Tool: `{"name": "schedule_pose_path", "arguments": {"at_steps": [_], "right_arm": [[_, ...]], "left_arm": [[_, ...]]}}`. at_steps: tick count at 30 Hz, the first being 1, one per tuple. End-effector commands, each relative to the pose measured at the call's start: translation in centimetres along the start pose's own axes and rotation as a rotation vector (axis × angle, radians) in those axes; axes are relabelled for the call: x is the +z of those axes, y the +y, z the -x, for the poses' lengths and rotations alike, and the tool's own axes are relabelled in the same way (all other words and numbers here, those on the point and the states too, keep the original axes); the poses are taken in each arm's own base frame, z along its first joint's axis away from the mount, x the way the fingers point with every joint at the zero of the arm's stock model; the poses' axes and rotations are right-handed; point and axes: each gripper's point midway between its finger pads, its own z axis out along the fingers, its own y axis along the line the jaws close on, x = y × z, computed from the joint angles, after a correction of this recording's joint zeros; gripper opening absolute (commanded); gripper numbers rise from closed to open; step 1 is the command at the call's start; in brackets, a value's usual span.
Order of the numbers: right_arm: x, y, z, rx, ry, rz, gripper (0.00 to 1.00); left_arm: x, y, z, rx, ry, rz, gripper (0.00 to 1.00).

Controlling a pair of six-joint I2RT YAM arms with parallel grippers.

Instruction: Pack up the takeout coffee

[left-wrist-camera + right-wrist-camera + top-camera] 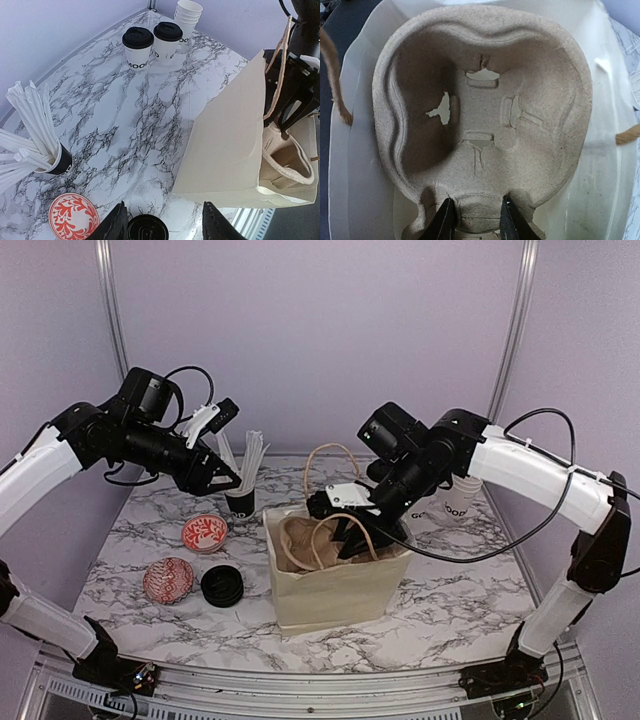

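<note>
Two takeout coffee cups, white with black lids, stand side by side at the table's far edge. In the top view one cup shows behind my right arm. The paper bag stands open at mid-table with a brown pulp cup carrier inside. My right gripper reaches down into the bag, shut on the carrier's middle bridge. My left gripper hovers open and empty above the table, left of the bag and far from the cups.
A black cup of white sticks stands beside the left gripper. Two red-patterned bowls and a loose black lid lie left of the bag. A stack of lidless white cups stands behind the coffees.
</note>
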Motion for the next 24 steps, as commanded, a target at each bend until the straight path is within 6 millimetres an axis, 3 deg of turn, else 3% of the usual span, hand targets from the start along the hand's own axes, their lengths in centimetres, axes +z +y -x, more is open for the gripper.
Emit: {"name": "schedule_pose_path", "arguments": {"at_steps": [1,10,18,24], "right_arm": [[1.0,0.7,-3.3,0.037,0.171,-0.024,0.29],[1.6,-0.2,-5.5,0.088,0.283,-0.089,0.29],[0.8,0.2,-4.1,0.058,0.244,-0.073,0.3],[2.1,0.2,-5.7,0.1,0.306,-0.058,0.3]], "left_arm": [[0.5,0.1,-0.2,0.01,0.001,-0.02,0.52],[1.9,0.8,-0.6,-0.022,0.032,-0.017,0.52],[2.9,1.0,-0.8,-0.039,0.051,-0.035,0.52],[2.7,0.8,-0.7,-0.037,0.045,-0.036,0.52]]}}
